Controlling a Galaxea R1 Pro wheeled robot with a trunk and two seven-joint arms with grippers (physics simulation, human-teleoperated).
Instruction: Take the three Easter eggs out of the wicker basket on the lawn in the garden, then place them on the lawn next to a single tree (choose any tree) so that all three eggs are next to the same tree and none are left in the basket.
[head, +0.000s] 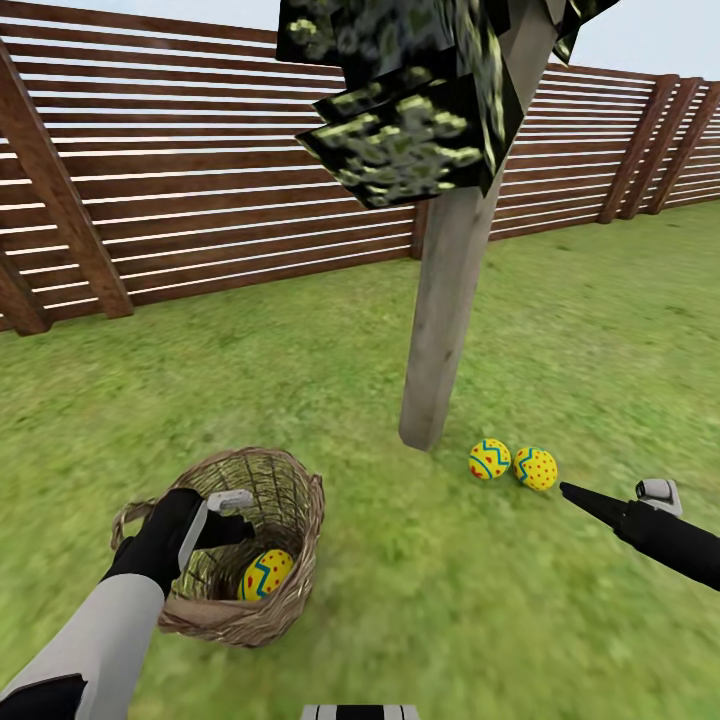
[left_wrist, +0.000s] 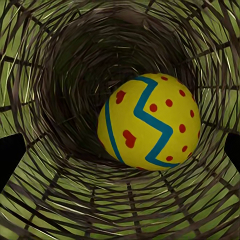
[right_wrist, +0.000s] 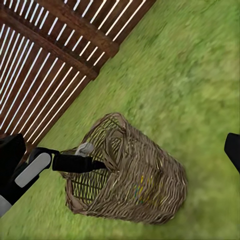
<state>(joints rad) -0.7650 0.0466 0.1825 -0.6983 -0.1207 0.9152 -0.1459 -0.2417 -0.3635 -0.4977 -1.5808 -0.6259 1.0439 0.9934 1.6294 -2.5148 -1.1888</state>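
Three eggs are counted: one egg (left_wrist: 150, 121), yellow with a blue zigzag and red dots, is seen lying deep inside the single wicker basket (head: 290, 590), straight ahead of the left gripper (head: 228, 515); two more eggs (head: 490, 459) (head: 536, 468) are set touching side by side on the lawn (head: 560, 330) at the foot of the one tree (head: 440, 330), just beyond the right gripper (head: 575, 492). The left jaws are held spread at the basket mouth, nothing between them. The right jaws are spread too. Open grass is left all around the basket; a slatted fence (head: 180, 200) bounds the far side. The left arm is bent down over the rim; the right is stretched low toward the trunk.
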